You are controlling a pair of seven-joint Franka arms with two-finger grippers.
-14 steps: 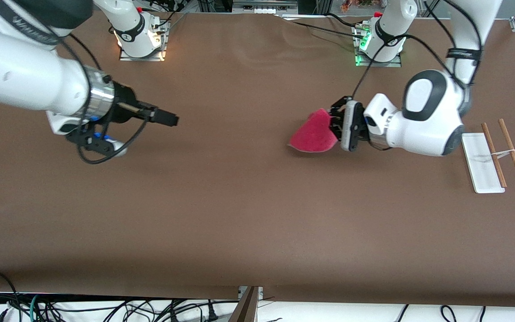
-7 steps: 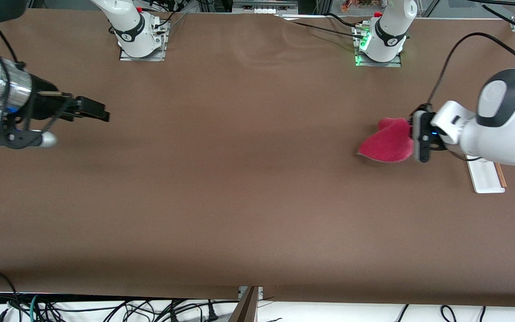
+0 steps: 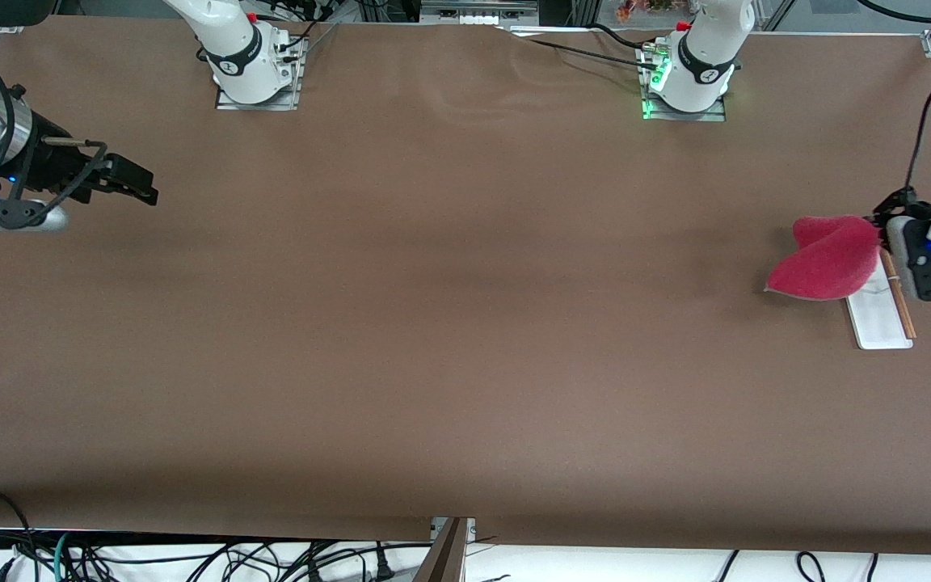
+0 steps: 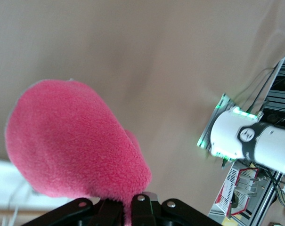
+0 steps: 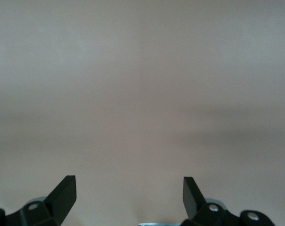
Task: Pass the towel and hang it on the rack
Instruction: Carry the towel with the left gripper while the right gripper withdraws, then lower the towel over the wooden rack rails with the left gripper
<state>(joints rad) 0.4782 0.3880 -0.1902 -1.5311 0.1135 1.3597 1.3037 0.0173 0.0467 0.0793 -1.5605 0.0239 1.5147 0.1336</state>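
Right tool [image 3: 138, 187]: we see it spread wide and empty, up over the brown desk [image 3: 433, 323] at the right arm's end, moving away from the middle of the desk.
Towel [image 3: 825, 259]: we see a small pink-red terry cloth, fluffy and bunched into a rounded lobe, hanging in the air over the desk and partly over the rack's base.
Rack [image 3: 882, 319]: white flat rectangular base with two thin brown wooden rods, at the left arm's end of the desk.
Left tool [image 3: 890, 242]: pressed together on the towel's edge, over the rack.
Left wrist view: we make out the towel's [image 4: 76, 146] thin grey border and deep pile, which the front view does not show.
Right wrist view: only bare desk between the parted fingers [image 5: 64, 190].
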